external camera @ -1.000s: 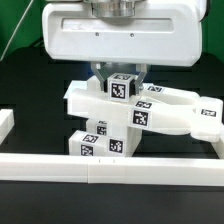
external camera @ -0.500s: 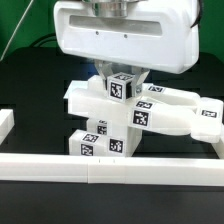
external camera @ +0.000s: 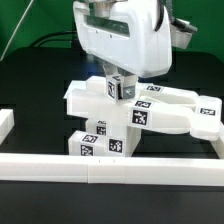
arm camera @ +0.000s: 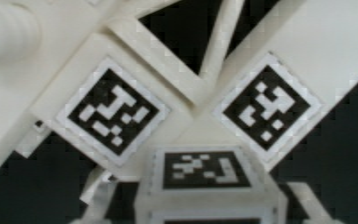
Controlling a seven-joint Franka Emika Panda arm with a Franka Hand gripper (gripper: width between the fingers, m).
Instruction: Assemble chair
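The chair's white tagged pieces stand stacked mid-table in the exterior view: a tagged base block (external camera: 100, 140), a wide slab (external camera: 88, 100) on it, and cut-out frames (external camera: 185, 112) reaching to the exterior view's right. On top sits a small tagged block (external camera: 121, 88), and my gripper (external camera: 120, 80) comes down from above, shut on its sides. In the wrist view the same block (arm camera: 201, 168) lies between my fingers (arm camera: 108, 192). My gripper (arm camera: 202, 198) is over two slanted tagged faces (arm camera: 108, 105).
A long white border rail (external camera: 110, 168) runs along the front. A short rail piece (external camera: 5, 122) stands at the exterior view's left. The table is black. The arm's large white housing (external camera: 125, 35) hangs over the stack and hides what lies behind it.
The arm's white housing has turned. The small block has turned with it; the stack below has stayed where it was.
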